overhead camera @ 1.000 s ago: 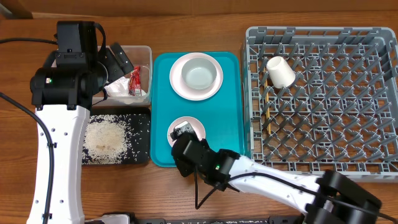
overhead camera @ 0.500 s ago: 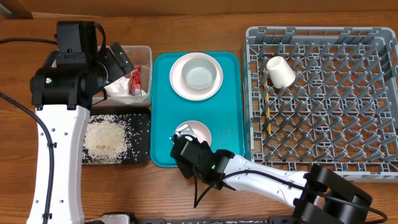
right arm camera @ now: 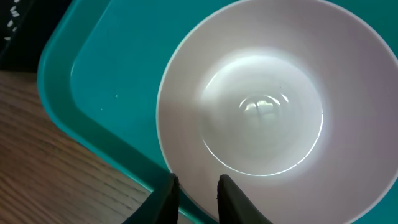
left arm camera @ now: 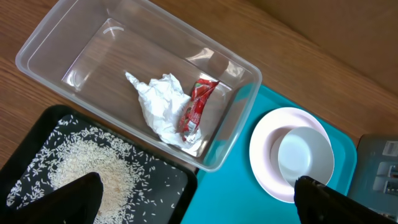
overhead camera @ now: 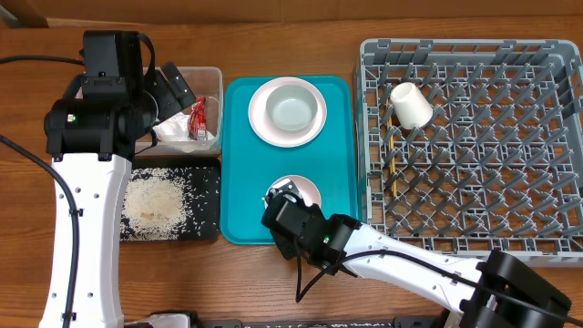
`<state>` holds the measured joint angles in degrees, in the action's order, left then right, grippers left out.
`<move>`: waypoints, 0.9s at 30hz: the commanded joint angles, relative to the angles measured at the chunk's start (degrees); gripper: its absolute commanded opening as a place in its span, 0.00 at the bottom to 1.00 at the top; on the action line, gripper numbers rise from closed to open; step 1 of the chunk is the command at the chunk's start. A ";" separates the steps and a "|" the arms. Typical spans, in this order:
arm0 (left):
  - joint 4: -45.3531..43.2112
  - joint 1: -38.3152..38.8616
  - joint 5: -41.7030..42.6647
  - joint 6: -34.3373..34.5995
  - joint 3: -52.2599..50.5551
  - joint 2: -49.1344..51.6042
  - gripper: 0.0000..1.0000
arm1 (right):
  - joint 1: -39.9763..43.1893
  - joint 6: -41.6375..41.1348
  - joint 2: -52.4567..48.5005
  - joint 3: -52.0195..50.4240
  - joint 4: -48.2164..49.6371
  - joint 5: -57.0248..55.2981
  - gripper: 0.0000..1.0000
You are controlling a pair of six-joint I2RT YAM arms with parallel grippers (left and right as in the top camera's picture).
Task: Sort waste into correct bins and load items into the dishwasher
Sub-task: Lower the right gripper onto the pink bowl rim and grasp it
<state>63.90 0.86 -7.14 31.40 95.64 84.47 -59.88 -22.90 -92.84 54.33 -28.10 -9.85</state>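
My right gripper [right arm camera: 198,190] is closing around the pale pink bowl's [right arm camera: 261,118] near rim at the teal tray's [right arm camera: 93,87] front edge. My left gripper [left arm camera: 196,190] hangs wide open above the clear tub [left arm camera: 93,56].

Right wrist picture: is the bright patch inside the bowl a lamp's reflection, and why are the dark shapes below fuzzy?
Right wrist view: likely yes, soft glare sits low inside the pale pink bowl; the right gripper shows blurred dark fingers, too near the lens. Overhead view: sharp, evenly lit.
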 commanded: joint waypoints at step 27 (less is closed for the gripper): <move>-0.02 -0.11 -0.35 0.35 0.83 0.28 1.00 | 0.07 8.57 -3.74 0.44 1.20 2.84 0.21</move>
<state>63.88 0.86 -7.14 31.38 95.64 84.47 -59.88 -14.68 -96.07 54.35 -26.70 -7.25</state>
